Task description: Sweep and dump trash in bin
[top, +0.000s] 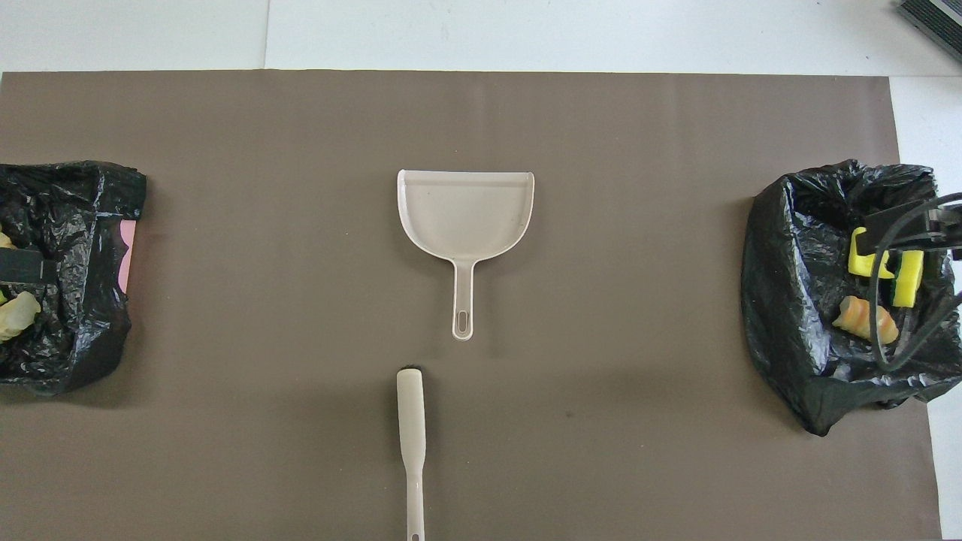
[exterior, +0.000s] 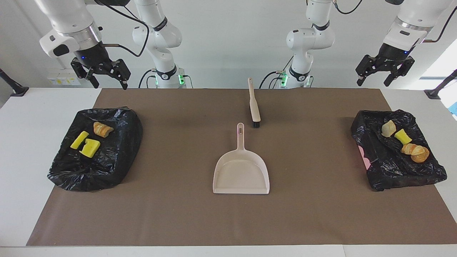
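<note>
While all trash [exterior: 89,140] lies in black bins [exterior: 96,150] at bench [exterior: 35,142] ends, 3 and 9 o'clock of dustpan [exterior: 241,175], task looks finished. Left claw [exterior: 385,69] and right claw [exterior: 103,73] spread, empty, waiting above bench corners. Brush [exterior: 254,107] at 12 o'clock of dustpan, untouched; no further move needed, likely.

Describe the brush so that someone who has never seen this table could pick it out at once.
Start at the brown mat that covers the table, and find the pale dustpan lying empty at its middle. The brush lies just past the tip of the dustpan's handle, nearer to the robots. It is the only long, thin thing here: a beige handle ending in short black bristles.
</note>
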